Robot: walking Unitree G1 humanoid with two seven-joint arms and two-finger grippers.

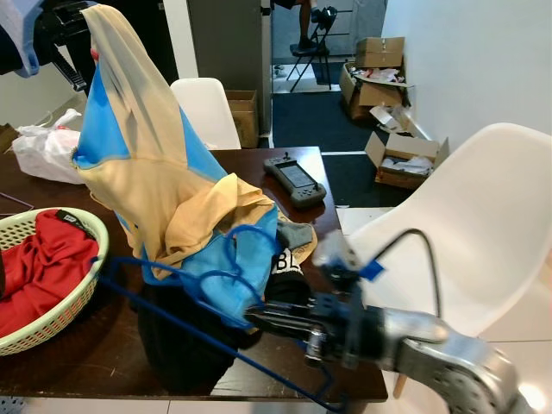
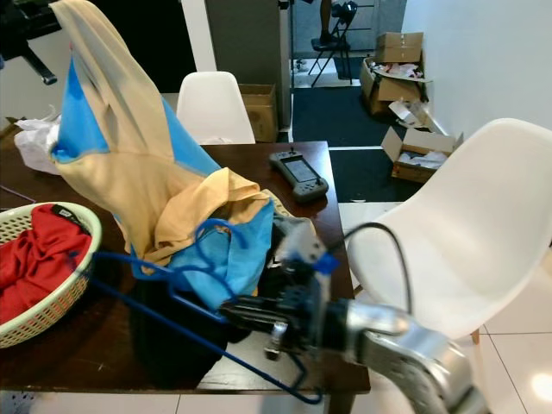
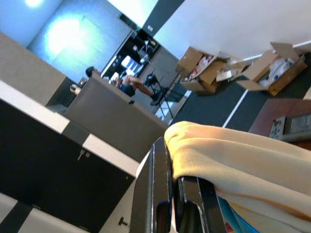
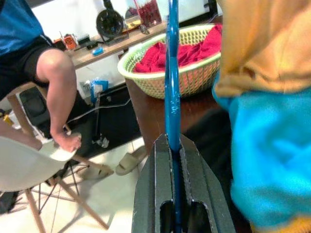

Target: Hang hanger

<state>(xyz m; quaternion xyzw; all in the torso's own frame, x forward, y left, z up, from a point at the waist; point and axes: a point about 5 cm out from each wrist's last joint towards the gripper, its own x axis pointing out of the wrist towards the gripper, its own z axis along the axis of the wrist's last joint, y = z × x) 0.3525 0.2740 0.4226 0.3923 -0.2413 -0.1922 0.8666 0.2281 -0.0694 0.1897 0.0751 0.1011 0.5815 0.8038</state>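
A blue wire hanger [image 1: 185,297] lies low over the dark table [image 1: 103,354], its hook near the garment's hem. My right gripper [image 1: 263,319] is shut on the hanger's bar [image 4: 172,111] at the table's front. A tan and blue garment [image 1: 164,181] hangs in a tall drape from the upper left, where my left gripper [image 1: 62,21] is shut on its top edge. In the left wrist view the black fingers [image 3: 160,194] pinch the tan cloth [image 3: 243,170]. A black garment [image 1: 185,341] lies under the hem.
A pale green basket [image 1: 52,315] with red cloth [image 1: 39,267] sits at the table's left. A handheld controller [image 1: 295,179] lies at the far right corner. White chairs [image 1: 448,224] stand beside and behind the table. Cardboard boxes [image 1: 379,60] litter the floor. A seated person's leg [image 4: 56,92] is nearby.
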